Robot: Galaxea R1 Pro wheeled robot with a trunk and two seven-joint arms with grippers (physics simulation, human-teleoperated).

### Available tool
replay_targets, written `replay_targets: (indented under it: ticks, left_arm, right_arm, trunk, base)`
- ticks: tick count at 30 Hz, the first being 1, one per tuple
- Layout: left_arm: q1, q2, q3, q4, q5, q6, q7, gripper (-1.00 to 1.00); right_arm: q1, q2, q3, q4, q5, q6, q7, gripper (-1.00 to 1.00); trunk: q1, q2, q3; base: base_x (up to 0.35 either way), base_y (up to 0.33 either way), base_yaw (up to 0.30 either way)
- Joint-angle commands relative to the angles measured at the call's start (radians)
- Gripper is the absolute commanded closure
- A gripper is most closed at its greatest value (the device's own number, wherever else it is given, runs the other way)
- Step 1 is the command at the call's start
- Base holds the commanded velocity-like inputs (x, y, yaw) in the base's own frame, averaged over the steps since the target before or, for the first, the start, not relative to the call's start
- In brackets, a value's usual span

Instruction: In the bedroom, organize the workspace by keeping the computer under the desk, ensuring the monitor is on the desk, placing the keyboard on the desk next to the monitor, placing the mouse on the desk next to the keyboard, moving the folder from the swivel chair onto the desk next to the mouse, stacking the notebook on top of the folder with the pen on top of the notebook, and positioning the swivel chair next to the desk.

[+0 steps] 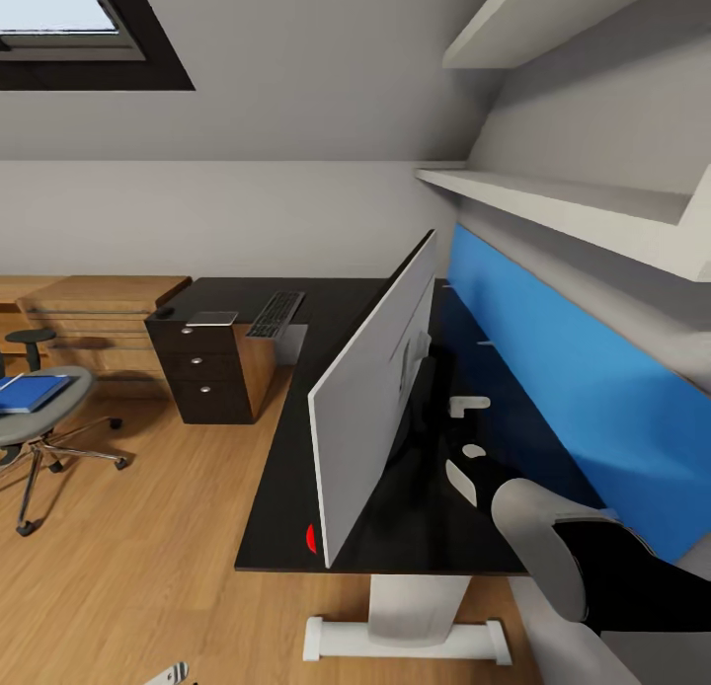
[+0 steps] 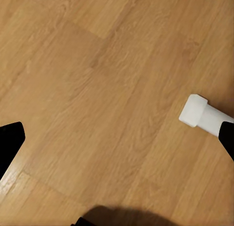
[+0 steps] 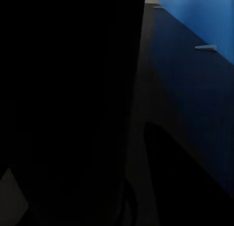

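Step in hand: monitor [image 1: 370, 409], upright on bench [image 1: 286, 507], white back outward. Right claw's grip: cannot tell; left claw [image 2: 117, 148] spread, empty, above floor. Folder [image 1: 30, 392] on swivel chair [image 1: 44, 418]; keyboard [image 1: 276, 313] at bench's far end. Next, likely: fetch folder.

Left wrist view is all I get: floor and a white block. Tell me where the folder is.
Observer: The folder lies on the chair's seat, apart from the desk.
Operator: Now give me the keyboard.
Observer: The keyboard lies on the desk's far end, with the notebook beside it.
Operator: Name that white block.
Observer: It is one end of the desk's white foot, resting on the floor below the monitor.
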Motion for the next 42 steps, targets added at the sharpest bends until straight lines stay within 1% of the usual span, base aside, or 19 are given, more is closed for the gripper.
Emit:
replay_targets:
  ticks: [1, 14, 23, 42]
  left_arm:
    - [-0.001, -0.001, 0.008, -0.001, -0.007, -0.003, -0.008, -1.0]
    - [-0.001, -0.001, 0.009, -0.001, -0.007, -0.002, -0.008, -1.0]
    - [-0.001, -0.001, 0.01, -0.001, -0.006, -0.002, -0.008, -1.0]
    - [-0.001, -0.001, 0.01, -0.001, -0.006, -0.003, -0.008, -1.0]
  right_arm:
    - [0.0, 0.0, 0.038, 0.036, -0.015, -0.006, -0.01, 1.0]
    - [0.0, 0.0, 0.038, 0.036, -0.015, -0.007, -0.01, 1.0]
    - [0.0, -0.001, 0.038, 0.036, -0.015, -0.006, -0.01, 1.0]
    - [0.0, -0.005, 0.038, 0.036, -0.015, -0.007, -0.01, 1.0]
  trunk:
    - [0.0, 0.0, -0.001]
    - [0.0, 0.0, -0.001]
    - [0.0, 0.0, -0.001]
    - [0.0, 0.0, -0.001]
  base:
    - [0.0, -0.006, 0.0]
    - [0.004, -0.002, 0.0]
    - [0.111, -0.065, 0.0]
    - [0.036, -0.024, 0.0]
